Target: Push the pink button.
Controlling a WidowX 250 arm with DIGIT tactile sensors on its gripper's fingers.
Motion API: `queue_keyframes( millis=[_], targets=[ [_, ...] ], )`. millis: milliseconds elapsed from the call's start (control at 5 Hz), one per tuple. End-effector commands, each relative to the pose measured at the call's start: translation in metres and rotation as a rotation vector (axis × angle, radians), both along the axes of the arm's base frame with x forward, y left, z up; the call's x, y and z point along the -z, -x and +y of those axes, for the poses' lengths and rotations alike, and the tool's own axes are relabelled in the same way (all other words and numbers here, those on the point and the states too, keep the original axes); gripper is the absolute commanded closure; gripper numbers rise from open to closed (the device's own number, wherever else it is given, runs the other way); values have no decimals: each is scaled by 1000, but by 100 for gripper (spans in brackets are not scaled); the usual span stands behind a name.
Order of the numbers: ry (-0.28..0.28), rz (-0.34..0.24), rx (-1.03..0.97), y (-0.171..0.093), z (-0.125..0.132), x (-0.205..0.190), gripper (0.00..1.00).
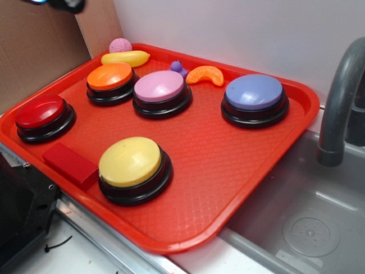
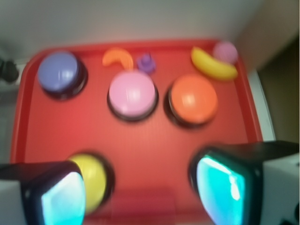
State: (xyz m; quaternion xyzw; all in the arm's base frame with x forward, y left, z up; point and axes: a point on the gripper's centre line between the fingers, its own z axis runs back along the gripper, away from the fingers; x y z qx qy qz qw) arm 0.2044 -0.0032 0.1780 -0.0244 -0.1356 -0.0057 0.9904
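The pink button (image 1: pixel 160 87) (image 2: pixel 132 92) has a pale pink dome on a black base and stands mid-back on the red tray (image 1: pixel 228 171) (image 2: pixel 42 131), between the orange button (image 1: pixel 110 76) (image 2: pixel 193 98) and the lavender-blue button (image 1: pixel 254 92) (image 2: pixel 58 71). My gripper (image 2: pixel 140 192) hangs high above the tray's near side, open, with nothing between its teal-padded fingers (image 2: pixel 220 190). In the exterior view only a dark bit of the arm (image 1: pixel 65 4) shows at the top left corner. The wrist view is blurred.
On the tray also stand a yellow button (image 1: pixel 130 162) (image 2: pixel 91 178), a red button (image 1: pixel 41 111), a red block (image 1: pixel 71 162), a toy banana (image 1: pixel 125 58) (image 2: pixel 212 65), a pink ball (image 1: pixel 120 45) (image 2: pixel 225 51), an orange wedge (image 1: pixel 206 75) (image 2: pixel 118 58) and a small purple piece (image 1: pixel 177 67) (image 2: pixel 146 63). A faucet (image 1: pixel 342 97) and sink (image 1: pixel 302 228) lie to the right.
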Motion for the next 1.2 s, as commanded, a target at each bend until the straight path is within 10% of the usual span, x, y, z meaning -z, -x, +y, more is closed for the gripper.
queue_keyframes(
  millis=[0, 1000],
  targets=[
    [15, 5, 82, -57, -11, 51, 0],
    [-56, 99, 86, -85, -6, 124, 0]
  ],
)
